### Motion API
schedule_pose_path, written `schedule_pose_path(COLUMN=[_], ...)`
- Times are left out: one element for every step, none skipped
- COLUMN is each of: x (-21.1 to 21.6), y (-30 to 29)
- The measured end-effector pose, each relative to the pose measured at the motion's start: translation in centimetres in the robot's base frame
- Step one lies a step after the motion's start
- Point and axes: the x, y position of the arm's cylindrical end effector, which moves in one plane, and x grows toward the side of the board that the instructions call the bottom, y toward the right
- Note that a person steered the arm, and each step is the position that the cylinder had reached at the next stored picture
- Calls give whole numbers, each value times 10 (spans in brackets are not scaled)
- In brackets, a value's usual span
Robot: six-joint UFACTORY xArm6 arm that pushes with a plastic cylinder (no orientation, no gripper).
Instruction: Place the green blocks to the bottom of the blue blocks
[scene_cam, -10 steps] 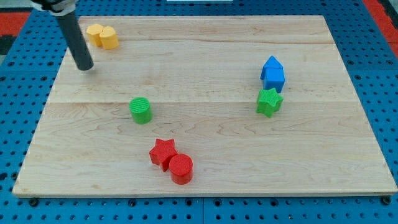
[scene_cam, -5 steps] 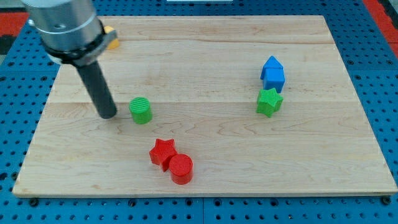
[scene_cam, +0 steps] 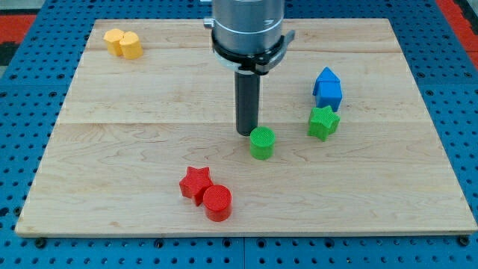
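Observation:
The green cylinder (scene_cam: 262, 143) stands near the board's middle. My tip (scene_cam: 246, 132) is just to its upper left, touching or almost touching it. The green star (scene_cam: 323, 122) sits to the right, directly below the two blue blocks (scene_cam: 327, 88), which are pressed together at the view's right. The green cylinder is left of and slightly lower than the green star, with a gap between them.
A red star (scene_cam: 195, 183) and a red cylinder (scene_cam: 217, 202) sit together at the lower middle. Two yellow blocks (scene_cam: 123, 43) sit at the top left. The wooden board (scene_cam: 104, 149) lies on a blue pegboard table.
My tip swept from the view's left to the middle, and the green cylinder moved right with it, from left of centre to near the green star.

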Motion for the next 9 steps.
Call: schedule_pose_path(x=[3, 21, 21, 24, 43, 52, 52, 52, 76], y=[-41, -13, 32, 49, 21, 42, 68, 98, 77])
